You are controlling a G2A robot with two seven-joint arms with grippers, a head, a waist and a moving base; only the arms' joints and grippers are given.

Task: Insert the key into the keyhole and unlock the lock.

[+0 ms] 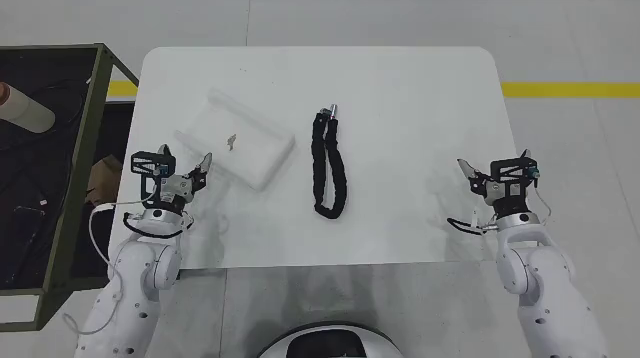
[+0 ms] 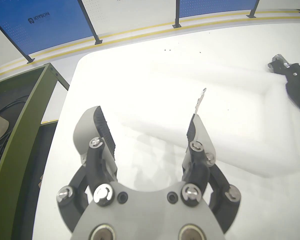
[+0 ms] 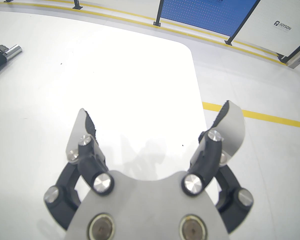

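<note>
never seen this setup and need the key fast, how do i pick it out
On the white table, find the white foam block to the robot's left of the black chain lock. The key is the small thin metal sliver standing up from that block, the only metal on its white surface.

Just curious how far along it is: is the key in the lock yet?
Out. The key sits on the white foam block, apart from the black cable lock lying mid-table.
</note>
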